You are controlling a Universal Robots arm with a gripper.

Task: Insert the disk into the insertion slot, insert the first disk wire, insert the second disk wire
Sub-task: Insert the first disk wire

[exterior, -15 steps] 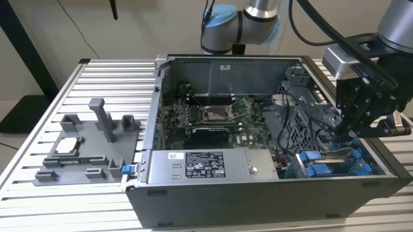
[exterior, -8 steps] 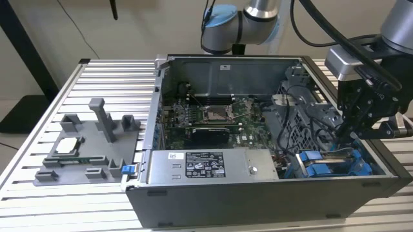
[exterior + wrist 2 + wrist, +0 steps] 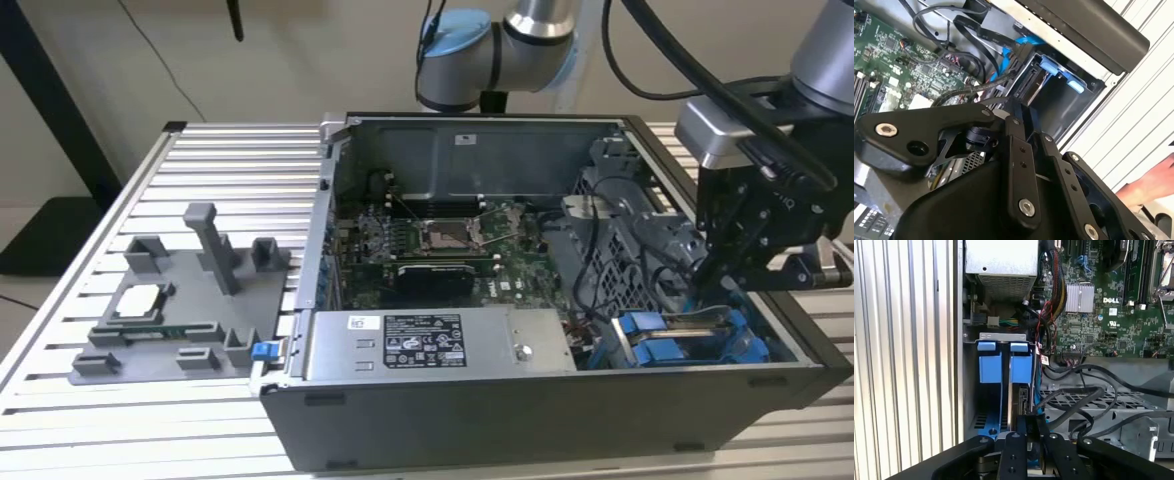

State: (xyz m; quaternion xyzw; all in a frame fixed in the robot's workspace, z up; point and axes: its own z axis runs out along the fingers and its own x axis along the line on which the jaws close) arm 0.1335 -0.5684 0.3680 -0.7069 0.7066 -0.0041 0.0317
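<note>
Pushing straight along the insertion slot (image 3: pixel 667 348) (lower right of the exterior view) seems wisest. The disk (image 3: pixel 1022 399) stands edge-on inside it, the gripper (image 3: pixel 1030 421) at its end, clenched, black cables (image 3: pixel 1074 400) just beside.

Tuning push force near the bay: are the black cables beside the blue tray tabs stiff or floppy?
Probably floppy: the black cables lie in loose loops over the perforated grey cage, so a push would likely bend them locally. Likely light, yet their held curves hint at some springback. They run close to the gripper, so snagging seems possible.
</note>
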